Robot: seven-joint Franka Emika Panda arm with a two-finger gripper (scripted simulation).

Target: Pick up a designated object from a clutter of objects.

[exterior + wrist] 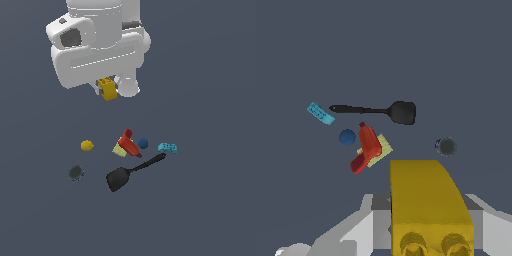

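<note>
Below the block (107, 90), scattered clutter (131, 145).

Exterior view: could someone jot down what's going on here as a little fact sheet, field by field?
Arm: white, raised above the scatter
Gripper: shut on the yellow block
Yellow block: lifted clear of the surface
Centre of scatter: red bottle-like piece lying over a pale yellow-green block
Beside it: blue ball, cyan brick
Nearest camera: black spatula
Exterior view's left: yellow lump, dark round disc
</note>
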